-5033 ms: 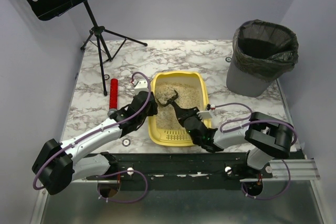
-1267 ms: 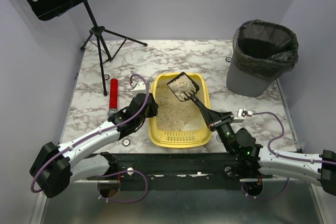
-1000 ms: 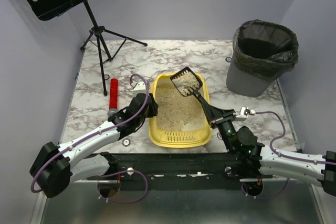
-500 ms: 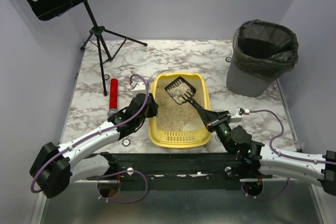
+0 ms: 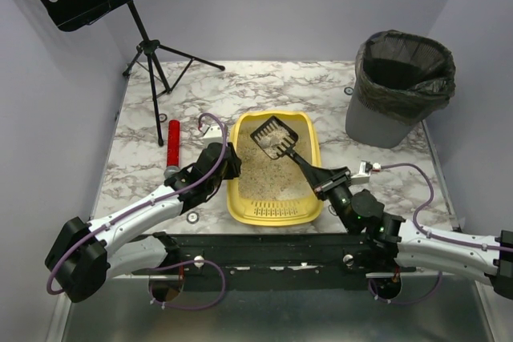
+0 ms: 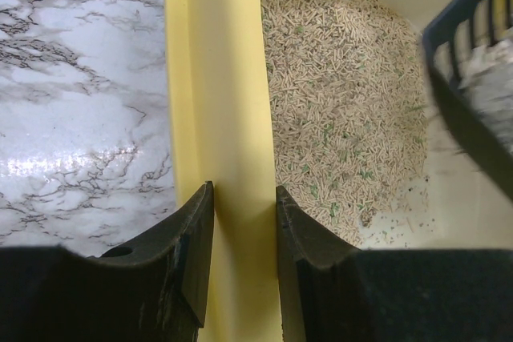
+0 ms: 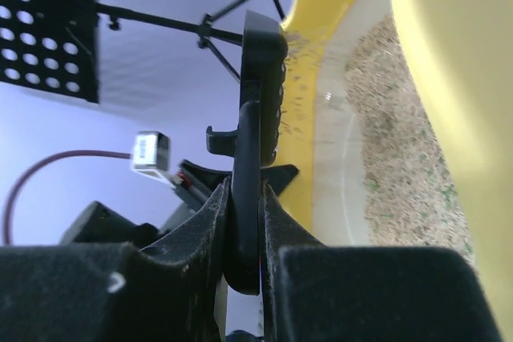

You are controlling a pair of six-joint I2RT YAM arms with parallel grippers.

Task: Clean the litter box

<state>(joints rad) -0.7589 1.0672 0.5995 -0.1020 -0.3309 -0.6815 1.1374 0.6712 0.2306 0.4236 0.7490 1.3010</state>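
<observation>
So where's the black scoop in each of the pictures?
Top external: the scoop is in the middle, over the far half of the yellow litter box.
Left wrist: the scoop shows only as a blurred slotted head at the right edge.
Right wrist: the scoop stands edge-on in the middle.
Shared landmark: the litter box, by its yellow rim.

We find no text, brand, number or sign that can be read. The small white tag on the cable, up and left of the right gripper, is too blurred to read.
</observation>
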